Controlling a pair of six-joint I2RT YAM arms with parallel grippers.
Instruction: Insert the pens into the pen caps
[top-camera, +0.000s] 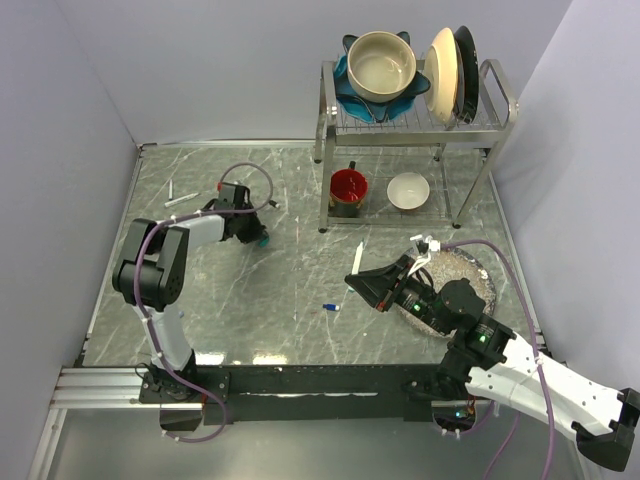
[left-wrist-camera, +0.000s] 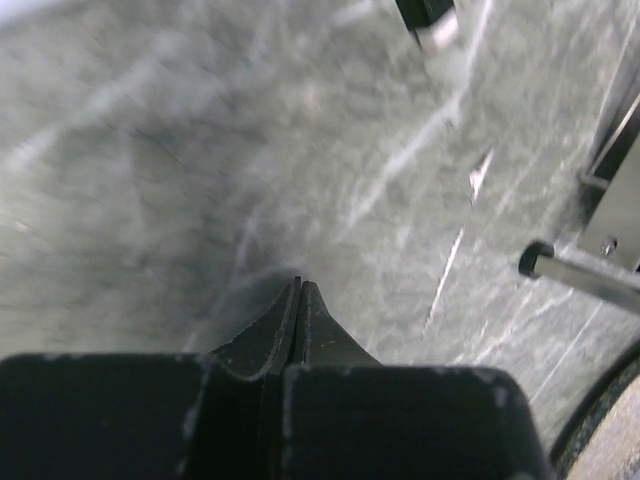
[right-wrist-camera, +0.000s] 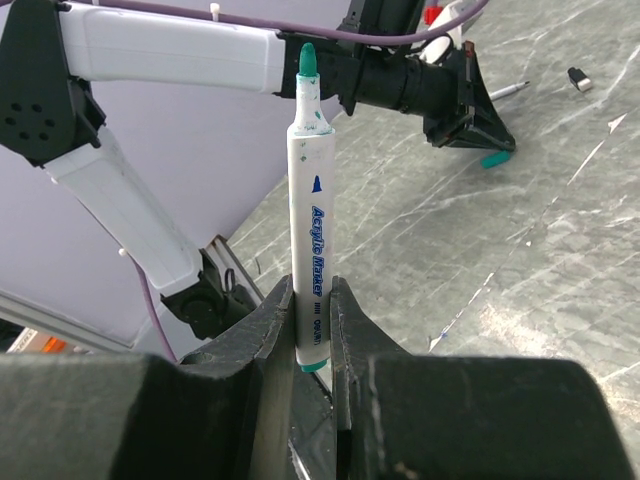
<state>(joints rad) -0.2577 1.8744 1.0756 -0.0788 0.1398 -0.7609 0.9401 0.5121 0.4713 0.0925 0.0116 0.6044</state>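
Note:
My right gripper (right-wrist-camera: 312, 300) is shut on a white pen (right-wrist-camera: 310, 230) with a teal tip, gripping its rear end so it points up. In the top view this gripper (top-camera: 362, 285) is mid-table with the pen (top-camera: 357, 258) sticking out. My left gripper (top-camera: 255, 235) is shut, its fingertips (left-wrist-camera: 310, 300) pressed together with nothing between them. A teal cap (right-wrist-camera: 493, 159) lies at its tip, also seen from above (top-camera: 262, 240). A blue cap (top-camera: 329, 307) lies mid-table. A white pen (top-camera: 182, 197) lies at far left. Another pen (right-wrist-camera: 510, 91) and a black cap (right-wrist-camera: 578, 78) lie beyond the left gripper.
A metal dish rack (top-camera: 500, 95) holding a bowl and plates stands at the back right, its leg showing in the left wrist view (left-wrist-camera: 590, 275). A red cup (top-camera: 348, 187) and a white bowl (top-camera: 408, 190) sit under it. A speckled plate (top-camera: 478, 280) lies beneath my right arm.

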